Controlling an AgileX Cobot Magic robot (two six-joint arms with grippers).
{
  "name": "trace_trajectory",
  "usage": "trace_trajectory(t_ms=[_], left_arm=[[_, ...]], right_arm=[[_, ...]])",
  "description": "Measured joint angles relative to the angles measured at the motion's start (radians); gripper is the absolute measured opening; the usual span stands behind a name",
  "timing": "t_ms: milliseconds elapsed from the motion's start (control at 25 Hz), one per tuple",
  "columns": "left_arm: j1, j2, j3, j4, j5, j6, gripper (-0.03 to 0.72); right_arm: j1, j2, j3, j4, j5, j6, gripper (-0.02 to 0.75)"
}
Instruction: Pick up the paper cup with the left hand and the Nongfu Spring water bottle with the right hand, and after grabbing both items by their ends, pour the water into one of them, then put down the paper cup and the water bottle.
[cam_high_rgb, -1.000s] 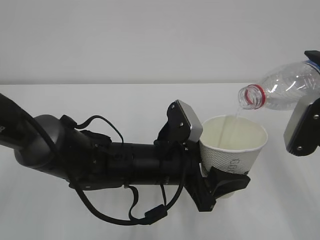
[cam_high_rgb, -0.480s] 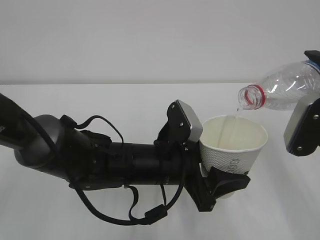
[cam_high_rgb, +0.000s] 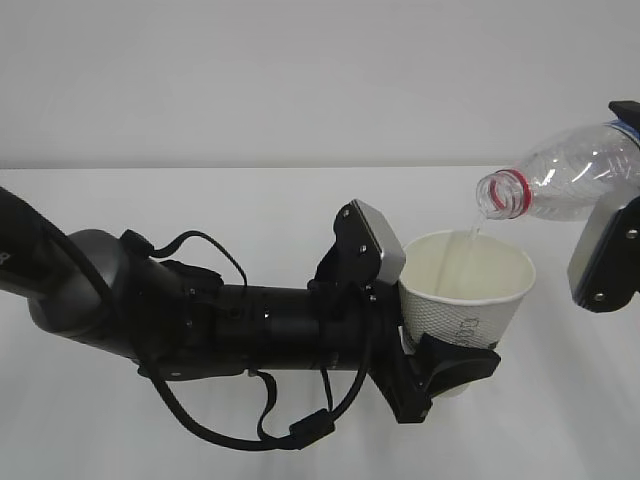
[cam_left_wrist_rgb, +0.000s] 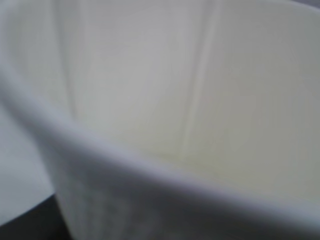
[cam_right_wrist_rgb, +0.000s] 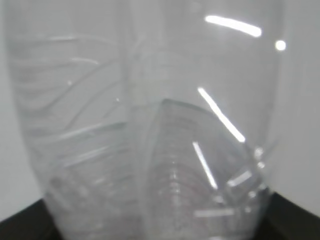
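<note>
Left hand (cam_high_rgb: 432, 350), nearest the camera: jaws clamped around the lower half of the paper cup (cam_high_rgb: 468, 297), holding it upright above the white table (cam_high_rgb: 250, 210). Cup interior fills the left wrist view (cam_left_wrist_rgb: 165, 90). Just above the cup's far rim, bottle mouth tilted down; thin stream of water (cam_high_rgb: 472, 232) falling inside. Nongfu Spring water bottle (cam_high_rgb: 565, 173) up and right of cup, gripped near its base by the right hand (cam_high_rgb: 610, 245), mostly off-frame.

- A bare test bench, lab-like: plain white table (cam_high_rgb: 200, 200) against a blank white wall (cam_high_rgb: 300, 70).
- Nothing homely in view, only a black robot arm (cam_high_rgb: 200, 320) with looping cables.
</note>
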Motion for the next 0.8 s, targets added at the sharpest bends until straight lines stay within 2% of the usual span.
trace_trajectory(t_ms=[800], left_arm=[[0.0, 0.0, 0.0, 0.0, 0.0, 0.0, 0.498]], right_arm=[[0.0, 0.0, 0.0, 0.0, 0.0, -0.021, 0.494]])
